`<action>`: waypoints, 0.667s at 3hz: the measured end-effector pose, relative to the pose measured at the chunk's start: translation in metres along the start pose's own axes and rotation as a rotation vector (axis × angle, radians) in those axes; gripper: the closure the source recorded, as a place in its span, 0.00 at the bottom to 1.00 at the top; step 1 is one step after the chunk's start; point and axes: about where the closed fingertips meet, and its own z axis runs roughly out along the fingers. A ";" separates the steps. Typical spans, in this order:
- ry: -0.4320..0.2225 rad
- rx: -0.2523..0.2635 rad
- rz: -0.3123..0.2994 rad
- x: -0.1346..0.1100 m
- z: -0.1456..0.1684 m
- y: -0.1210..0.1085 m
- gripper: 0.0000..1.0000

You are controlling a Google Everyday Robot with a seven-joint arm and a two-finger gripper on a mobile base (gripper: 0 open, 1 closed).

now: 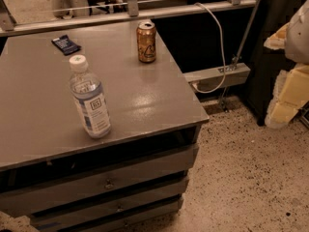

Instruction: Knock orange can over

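The orange can (146, 42) stands upright near the far right edge of the grey cabinet top (145, 105). It is orange-gold with a silver top rim and a dark curly logo. A clear water bottle (90, 98) with a white cap stands upright nearer the front, left of the can. My gripper is in view. A pale rounded shape (299, 30) at the right edge is part of it, well right of the can.
A small dark packet (66, 44) lies at the far left of the top. A metal rail (130, 12) runs behind the cabinet, with a white cable (219, 42) hanging right of it. My gripper's yellow fingers are at the right above the speckled floor (251, 178). Drawers (106, 182) are below.
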 end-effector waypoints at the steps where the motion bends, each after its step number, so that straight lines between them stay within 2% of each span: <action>1: 0.000 0.000 0.000 0.000 0.000 0.000 0.00; 2: -0.011 0.003 0.009 0.001 0.000 -0.001 0.00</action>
